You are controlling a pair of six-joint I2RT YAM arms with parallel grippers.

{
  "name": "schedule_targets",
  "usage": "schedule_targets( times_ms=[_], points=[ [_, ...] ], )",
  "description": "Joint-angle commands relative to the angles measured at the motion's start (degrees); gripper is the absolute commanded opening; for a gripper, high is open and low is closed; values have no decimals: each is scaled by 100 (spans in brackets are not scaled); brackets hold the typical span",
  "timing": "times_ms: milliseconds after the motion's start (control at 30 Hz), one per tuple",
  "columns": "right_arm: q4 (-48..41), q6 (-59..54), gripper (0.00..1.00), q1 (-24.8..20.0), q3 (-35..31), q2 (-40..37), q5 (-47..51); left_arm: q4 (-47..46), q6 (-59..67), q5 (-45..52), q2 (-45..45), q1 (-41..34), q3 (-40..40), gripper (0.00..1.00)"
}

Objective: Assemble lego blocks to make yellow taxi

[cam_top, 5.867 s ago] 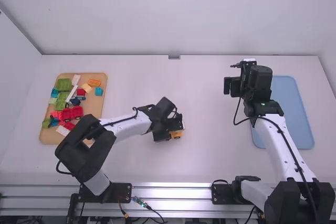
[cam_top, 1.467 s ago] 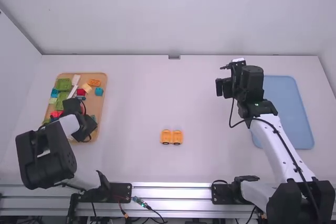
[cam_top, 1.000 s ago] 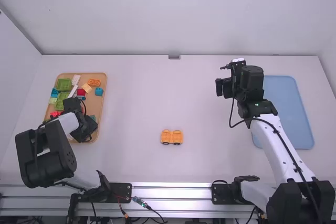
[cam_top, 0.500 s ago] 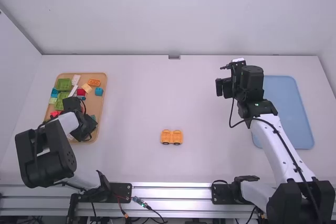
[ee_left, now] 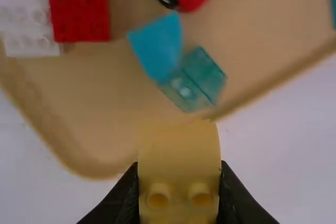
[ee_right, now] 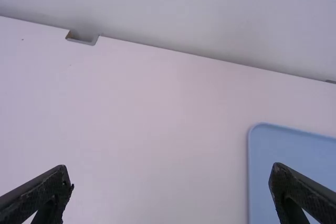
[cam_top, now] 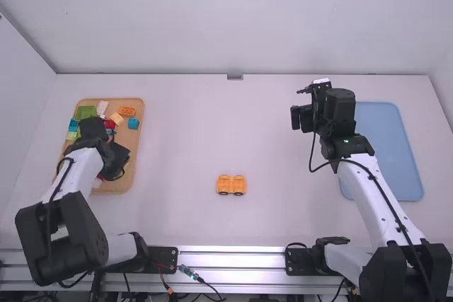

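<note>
Over the tray, my left gripper [cam_top: 117, 163] hangs at its right half; in the left wrist view my left gripper [ee_left: 179, 177] is shut on a yellow block [ee_left: 179, 153] whose studs face the bottom edge. Two orange wheeled pieces, one [cam_top: 224, 184] left and one [cam_top: 239, 184] right, stand side by side at the table's middle. An orange brick [cam_top: 127, 112] and a light orange block [cam_top: 117, 119] lie in the tray's far part. My right gripper [cam_top: 301, 117] is held up near the blue tray, and in the right wrist view my right gripper [ee_right: 170, 176] stands open, nothing between its fingers.
The wooden tray [cam_top: 130, 181] at the left holds several other blocks, among them a red block [ee_left: 79, 9], a white block [ee_left: 31, 19], a bent blue piece [ee_left: 157, 45] and a clear teal piece [ee_left: 197, 81]. A blue tray [cam_top: 396, 153] lies at the right.
My left gripper left the orange wheeled pieces for the tray, and in the last half second its arm has shifted and straightened a little there. Earlier the right arm moved slightly left; it now holds still.
</note>
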Motion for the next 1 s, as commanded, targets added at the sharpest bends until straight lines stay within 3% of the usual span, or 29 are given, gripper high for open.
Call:
schedule_targets(
  times_ms=[0, 100, 233, 400, 567, 733, 967],
  points=[
    [-7, 22, 99, 2, 92, -2, -9, -17, -975, 490, -184, -361, -7, 2],
    [-17, 24, 99, 2, 90, -2, -7, -20, -1296, 813, -191, -907, -7, 2],
    [-17, 24, 99, 2, 90, 0, -7, 85, -1600, 568, -193, -1661, -7, 2],
    [-17, 24, 99, 2, 90, 0, -9, -68, -3652, -289, -193, -2927, -7, 2],
    [-17, 24, 99, 2, 90, 0, -9, -212, -4876, -719, -167, -3746, -7, 2],
    [-20, 22, 99, 2, 90, 0, -26, -472, -5893, -400, -46, -4083, -7, 2],
    [-15, 236, 99, 0, 90, 6, -9, -205, -5982, 105, 627, -4175, -7, 2]
  ],
)
